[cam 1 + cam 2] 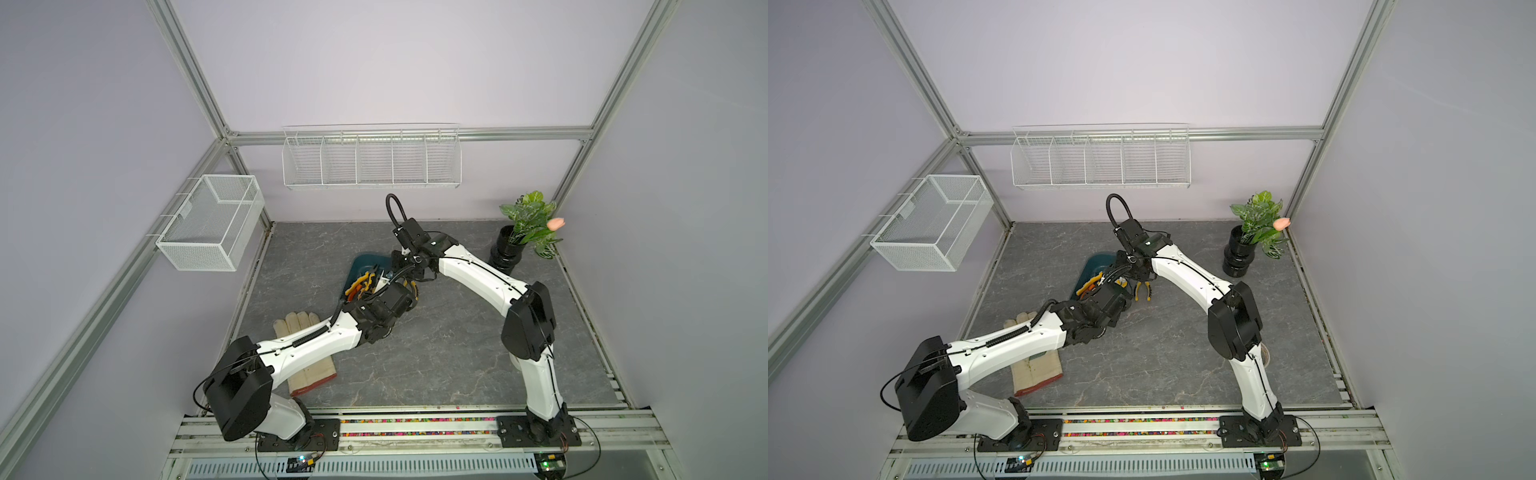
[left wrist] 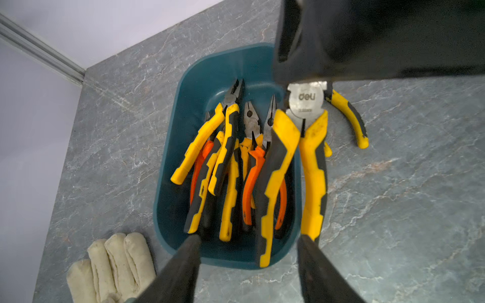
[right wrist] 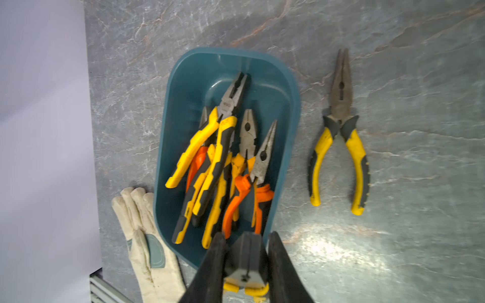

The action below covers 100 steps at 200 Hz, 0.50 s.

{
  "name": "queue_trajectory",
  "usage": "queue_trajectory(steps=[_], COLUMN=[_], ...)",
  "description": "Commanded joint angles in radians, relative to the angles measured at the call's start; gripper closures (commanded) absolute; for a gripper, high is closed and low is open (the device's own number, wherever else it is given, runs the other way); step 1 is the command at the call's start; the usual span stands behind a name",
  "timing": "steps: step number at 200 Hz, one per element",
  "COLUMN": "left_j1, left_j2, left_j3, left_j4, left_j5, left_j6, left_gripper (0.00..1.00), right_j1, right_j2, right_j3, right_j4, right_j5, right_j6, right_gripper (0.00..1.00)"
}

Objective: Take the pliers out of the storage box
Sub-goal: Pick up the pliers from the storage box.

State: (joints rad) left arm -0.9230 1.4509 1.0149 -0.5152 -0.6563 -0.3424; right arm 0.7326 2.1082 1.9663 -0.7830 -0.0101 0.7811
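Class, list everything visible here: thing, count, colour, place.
storage box: one, dark teal, on the table.
pliers in box: pile, count unclear, yellow-black and orange-black.
loose pliers: one, yellow-black, on table beside box.
held pliers: one, yellow-black, aloft near box.
glove: one, cream, beside box.
mesh basket: one, white, left rail.
wire rack: one, white, back rail.
plant: one, green, black vase, right corner.
left gripper: one, black, open, by box.
right gripper: one, black, shut on held pliers.

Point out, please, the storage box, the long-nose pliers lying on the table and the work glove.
storage box (image 3: 275, 99): right wrist view, bare inner wall.
long-nose pliers (image 3: 340, 111): right wrist view, metal just above the pivot.
work glove (image 3: 147, 251): right wrist view, palm.
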Motion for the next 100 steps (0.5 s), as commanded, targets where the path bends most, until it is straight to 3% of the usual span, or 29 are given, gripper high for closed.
queue_trajectory(steps=[1,100], left_j1=[0.009,0.01], left_j2=[-0.035,-0.126], left_j3=[0.06,0.006], left_j4=[0.081,0.012], left_j5=[-0.053,-0.189], left_j6=[-0.035,-0.069], left_gripper=[0.33,0.31], right_j1=[0.012,-0.028], right_j2=[-0.071,-0.352], right_j3=[-0.034,-0.257], right_j4=[-0.081,-0.067], right_j5=[0.0,0.057], right_j6=[-0.058,-0.109], right_gripper=[0.93,0.93])
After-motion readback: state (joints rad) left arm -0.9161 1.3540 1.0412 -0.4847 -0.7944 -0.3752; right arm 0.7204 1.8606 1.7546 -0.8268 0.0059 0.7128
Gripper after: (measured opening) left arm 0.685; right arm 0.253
